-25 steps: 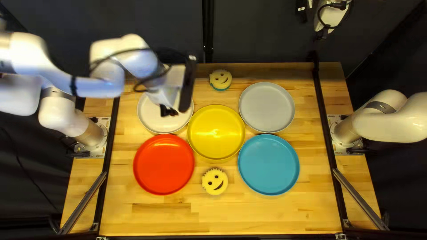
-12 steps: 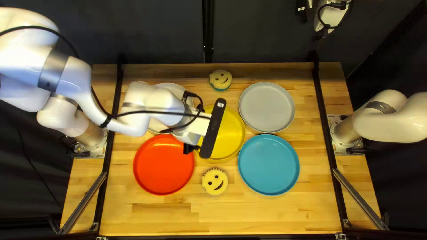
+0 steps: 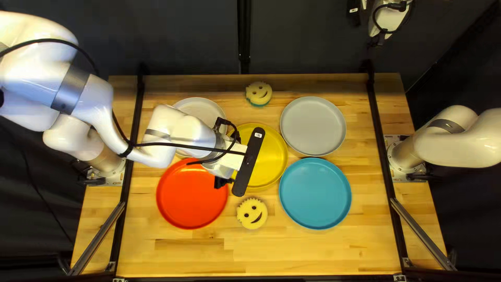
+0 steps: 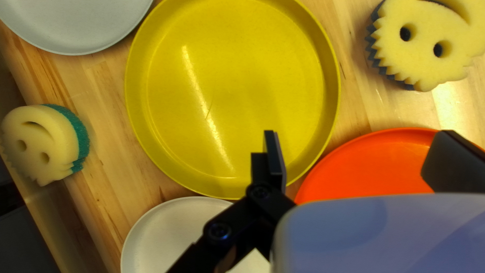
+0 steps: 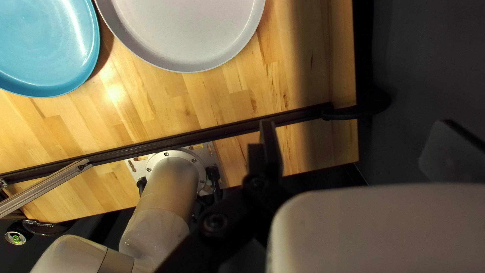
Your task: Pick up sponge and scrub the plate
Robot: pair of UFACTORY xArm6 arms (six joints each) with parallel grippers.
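At the left of the top left view, a red plate (image 3: 188, 201) and a white plate (image 3: 201, 107) lie on the desk (image 3: 198, 256), with the left claw (image 3: 222, 183) above the red plate's edge, fingers wide apart. Just to its right are a yellow plate (image 3: 269, 156) and two smiling sponges, the near sponge (image 3: 245, 213) close to the claw but apart from it, the far sponge (image 3: 259, 93) well beyond. Farther right sit a blue plate (image 3: 315, 193) and a grey plate (image 3: 313, 125), then the right claw (image 3: 378, 38), spread wide, beyond the far edge.
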